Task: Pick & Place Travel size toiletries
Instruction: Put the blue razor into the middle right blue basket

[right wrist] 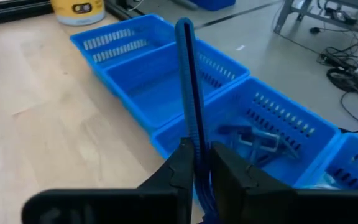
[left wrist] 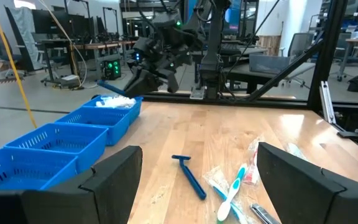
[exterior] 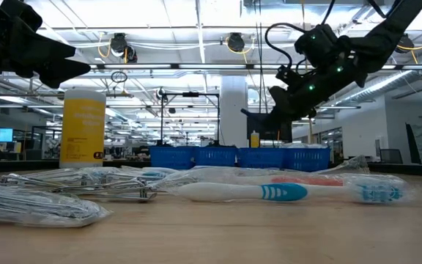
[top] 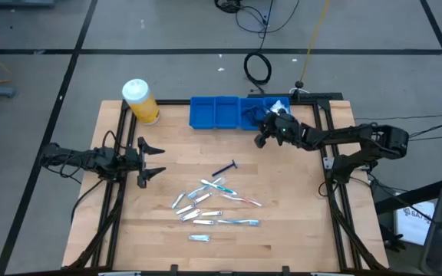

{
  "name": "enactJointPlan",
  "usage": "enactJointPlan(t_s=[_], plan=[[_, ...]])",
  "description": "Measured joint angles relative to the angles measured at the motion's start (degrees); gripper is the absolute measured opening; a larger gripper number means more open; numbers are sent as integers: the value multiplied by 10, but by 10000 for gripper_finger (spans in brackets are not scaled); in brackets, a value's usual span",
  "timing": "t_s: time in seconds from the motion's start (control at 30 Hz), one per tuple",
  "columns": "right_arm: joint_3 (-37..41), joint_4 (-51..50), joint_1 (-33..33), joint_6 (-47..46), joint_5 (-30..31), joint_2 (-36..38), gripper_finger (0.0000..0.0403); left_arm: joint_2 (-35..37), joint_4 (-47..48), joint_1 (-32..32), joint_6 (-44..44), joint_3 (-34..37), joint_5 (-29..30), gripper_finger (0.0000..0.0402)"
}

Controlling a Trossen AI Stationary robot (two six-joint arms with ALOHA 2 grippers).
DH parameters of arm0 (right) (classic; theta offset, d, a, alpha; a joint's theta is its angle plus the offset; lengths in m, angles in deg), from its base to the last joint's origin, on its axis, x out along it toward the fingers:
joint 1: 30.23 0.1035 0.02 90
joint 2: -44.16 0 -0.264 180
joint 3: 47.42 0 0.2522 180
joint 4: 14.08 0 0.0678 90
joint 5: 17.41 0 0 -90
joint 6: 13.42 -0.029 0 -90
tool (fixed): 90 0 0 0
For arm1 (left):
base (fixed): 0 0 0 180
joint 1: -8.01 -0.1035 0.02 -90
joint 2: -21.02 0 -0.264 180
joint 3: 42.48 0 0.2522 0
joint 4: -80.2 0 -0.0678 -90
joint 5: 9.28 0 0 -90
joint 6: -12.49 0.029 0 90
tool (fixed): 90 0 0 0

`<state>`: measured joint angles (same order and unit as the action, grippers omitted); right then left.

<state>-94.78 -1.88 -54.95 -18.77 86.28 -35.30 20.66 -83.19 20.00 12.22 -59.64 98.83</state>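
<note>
Roughly midway, you'd judge: right gripper (right wrist: 197, 163), upper right of the high view, clamped on a blue razor (right wrist: 188, 81) over the tray (top: 206, 121); some items already inside, about a dozen toiletries (top: 213, 203) left lower centre; left gripper (top: 150, 162) waits mid-left, fingers apart

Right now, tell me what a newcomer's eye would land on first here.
The right gripper, shut on a dark blue razor, hangs above the blue compartment tray at the table's far edge. Mid-table lies a scatter of wrapped toothbrushes and packets. The left gripper waits open at the left.
</note>
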Motion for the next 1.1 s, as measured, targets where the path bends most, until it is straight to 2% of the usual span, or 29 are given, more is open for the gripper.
enactJointPlan(t_s=[0.27,0.37,0.53,0.77,1.1], plan=[[0,10,-26,0,6,-1,23,0,0,0,0,0,0,310],[-1,46,-34,1,31,-31,23,0,0,0,0,0,0,310],[-1,111,-48,11,11,-95,24,0,0,0,0,0,0,310],[-1,126,-67,15,11,-110,25,0,0,0,0,0,0,310],[-1,128,-68,10,12,-110,84,0,0,0,0,0,0,310]])
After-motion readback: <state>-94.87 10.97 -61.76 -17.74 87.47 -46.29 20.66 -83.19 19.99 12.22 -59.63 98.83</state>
